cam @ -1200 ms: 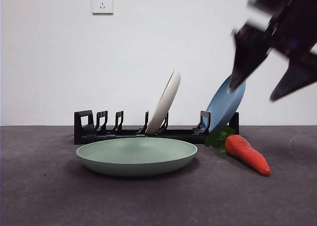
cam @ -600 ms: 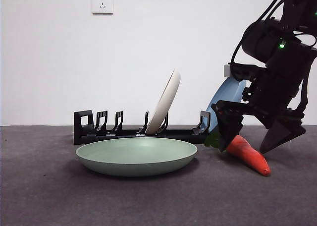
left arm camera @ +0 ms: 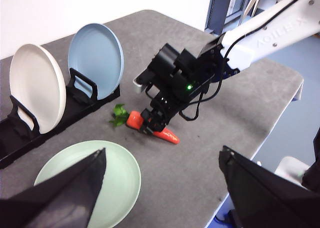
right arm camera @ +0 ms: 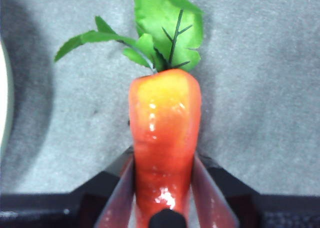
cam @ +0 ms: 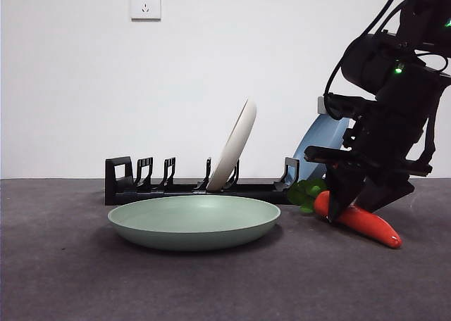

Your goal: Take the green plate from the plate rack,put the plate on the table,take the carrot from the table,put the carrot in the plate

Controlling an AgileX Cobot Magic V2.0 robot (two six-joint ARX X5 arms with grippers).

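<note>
The green plate (cam: 194, 221) lies flat on the table (cam: 70, 279) in front of the plate rack (cam: 176, 189); it also shows in the left wrist view (left arm camera: 122, 170). My right gripper (cam: 351, 207) is shut on the carrot (cam: 368, 224), low at the table surface to the right of the plate. In the right wrist view the two jaws press both sides of the carrot (right arm camera: 162, 128), with its green leaves pointing away. The left wrist view shows this from high above: right gripper (left arm camera: 150, 125), carrot (left arm camera: 162, 134), rack (left arm camera: 85, 100). My left gripper (left arm camera: 160, 188) is open and empty.
A cream-white plate (cam: 236, 145) and a blue plate (cam: 320, 141) stand in the rack, the blue one just behind the right gripper. In the left wrist view the table's edge (left arm camera: 295, 83) lies beyond the right arm.
My right gripper came down from the upper right, straddled the carrot and shut on it. The carrot has shifted slightly to the right. The plates and rack have not moved.
</note>
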